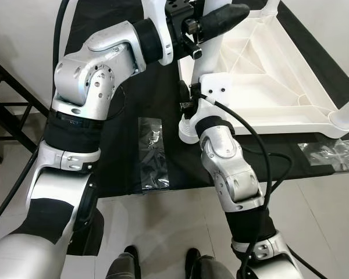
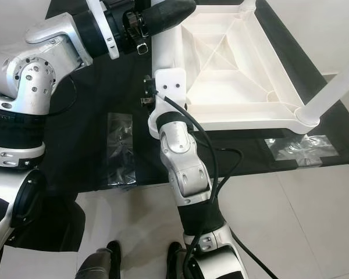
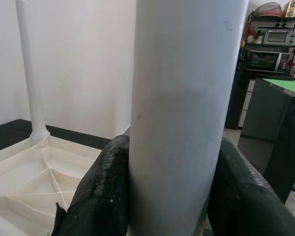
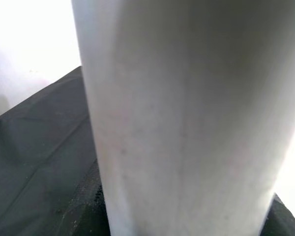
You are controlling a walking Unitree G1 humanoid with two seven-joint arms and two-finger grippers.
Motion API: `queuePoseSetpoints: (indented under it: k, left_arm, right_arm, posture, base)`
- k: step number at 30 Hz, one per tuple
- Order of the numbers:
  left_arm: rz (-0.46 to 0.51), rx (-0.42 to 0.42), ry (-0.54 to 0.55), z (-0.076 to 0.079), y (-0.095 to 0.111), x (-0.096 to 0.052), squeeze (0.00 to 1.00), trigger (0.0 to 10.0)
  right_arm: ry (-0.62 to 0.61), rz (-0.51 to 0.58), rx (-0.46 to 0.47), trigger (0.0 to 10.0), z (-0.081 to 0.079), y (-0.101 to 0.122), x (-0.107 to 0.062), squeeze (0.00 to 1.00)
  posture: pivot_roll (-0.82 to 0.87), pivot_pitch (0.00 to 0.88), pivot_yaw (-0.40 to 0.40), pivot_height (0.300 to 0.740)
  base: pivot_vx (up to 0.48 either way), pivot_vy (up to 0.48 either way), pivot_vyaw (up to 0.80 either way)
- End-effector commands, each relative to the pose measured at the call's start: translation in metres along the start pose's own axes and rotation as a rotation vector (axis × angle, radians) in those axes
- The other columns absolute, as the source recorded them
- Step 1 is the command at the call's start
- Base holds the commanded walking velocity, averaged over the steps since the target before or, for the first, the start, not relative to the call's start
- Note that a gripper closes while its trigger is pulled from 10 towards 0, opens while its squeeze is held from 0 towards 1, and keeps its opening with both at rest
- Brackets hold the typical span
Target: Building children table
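The white table top (image 1: 267, 75) lies upside down on a black cloth (image 1: 128, 116), ribs facing up. A white table leg (image 1: 208, 58) stands upright at its near left corner. My left gripper (image 1: 212, 26) is shut on this leg high up; its black fingers (image 3: 101, 191) press both sides of the leg (image 3: 182, 123). My right gripper (image 1: 189, 107) is shut on the same leg lower down, near the socket, and the leg (image 4: 187, 118) looms close in the right wrist view. Another leg (image 2: 331, 93) stands in the near right corner, and a far one (image 3: 32, 73) is upright too.
Two clear plastic bags (image 1: 151, 151) (image 1: 331, 154) lie on the cloth near its front edge. A black rack (image 1: 6, 110) stands to the left by the wall. Grey tiled floor (image 1: 163, 226) lies before the cloth, with a person's feet below. A dark counter and a microwave (image 3: 268, 59) stand beyond.
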State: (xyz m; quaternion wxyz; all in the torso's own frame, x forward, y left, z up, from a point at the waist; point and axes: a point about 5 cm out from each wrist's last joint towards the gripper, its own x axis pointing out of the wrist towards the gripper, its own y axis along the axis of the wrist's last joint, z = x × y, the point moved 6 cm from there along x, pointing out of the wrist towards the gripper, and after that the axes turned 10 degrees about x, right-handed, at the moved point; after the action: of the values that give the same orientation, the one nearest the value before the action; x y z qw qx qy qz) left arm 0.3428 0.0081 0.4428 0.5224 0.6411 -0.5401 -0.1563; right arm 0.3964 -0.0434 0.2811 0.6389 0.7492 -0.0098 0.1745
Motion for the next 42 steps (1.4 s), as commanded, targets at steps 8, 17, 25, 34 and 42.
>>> queuePoseSetpoints:
  k: [8,17,25,34,42]
  left_arm:
    - [0.01,0.026,-0.047,0.006,0.007,0.002,0.0,0.0]
    - [0.007,0.031,-0.081,0.011,0.007,0.003,0.0,0.0]
    - [-0.02,0.017,-0.14,0.022,0.004,0.005,0.0,0.0]
    - [-0.044,0.004,-0.225,0.032,-0.002,0.008,0.0,0.0]
    - [-0.036,0.01,-0.257,0.035,0.0,0.013,0.0,0.0]
  right_arm:
    - [0.394,-0.015,0.058,10.0,0.002,0.018,0.004,1.0]
    - [0.828,0.005,-0.151,10.0,0.012,0.063,-0.008,0.0]
    - [1.008,-0.074,-0.183,10.0,0.018,0.064,0.0,0.0]
    - [1.129,-0.133,-0.123,0.0,0.016,0.061,-0.001,0.0]
    - [1.202,-0.171,-0.128,0.0,0.016,0.054,-0.006,0.0]
  posture:
    - [0.08,0.286,-0.029,0.74]
    - [0.09,0.289,-0.026,0.74]
    - [0.11,0.301,-0.007,0.74]
    - [0.12,0.329,0.016,0.74]
    - [0.11,0.338,0.026,0.74]
  base:
    - [0.0,0.0,0.0]
    - [0.0,0.0,0.0]
    - [0.0,0.0,0.0]
    - [0.0,0.0,0.0]
    - [0.0,0.0,0.0]
